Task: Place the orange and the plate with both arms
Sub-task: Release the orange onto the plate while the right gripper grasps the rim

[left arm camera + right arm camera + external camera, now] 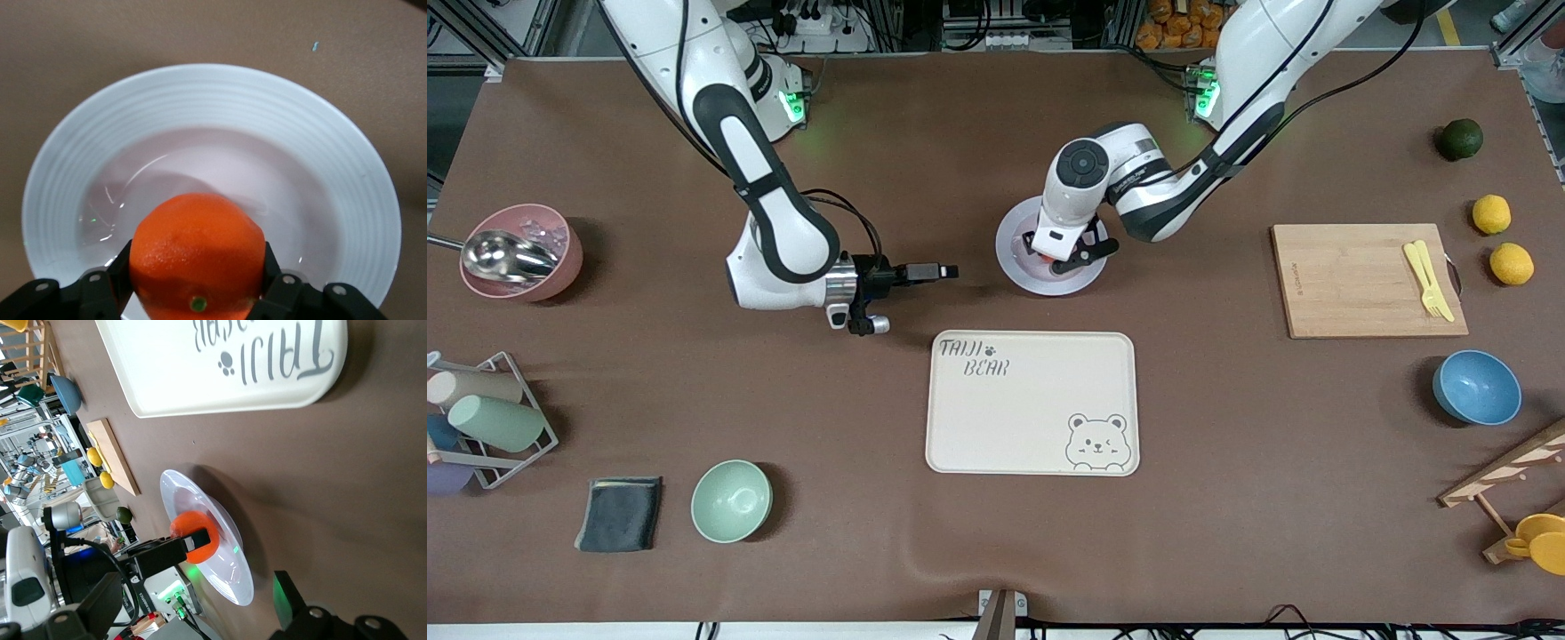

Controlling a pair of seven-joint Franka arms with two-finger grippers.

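Both left gripper (197, 293) jaws clench the orange (197, 253) over the plate (220, 113).

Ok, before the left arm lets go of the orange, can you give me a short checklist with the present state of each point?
1. Left gripper shut on the orange: ok.
2. Orange over the plate, not over bare table: ok.
3. Orange already resting on the plate: cannot tell.
4. Right gripper open, waiting beside the plate toward the right arm's end: ok.
5. Plate flat on the table: ok.
6. Tray bare, nearer the front camera than the plate: ok.
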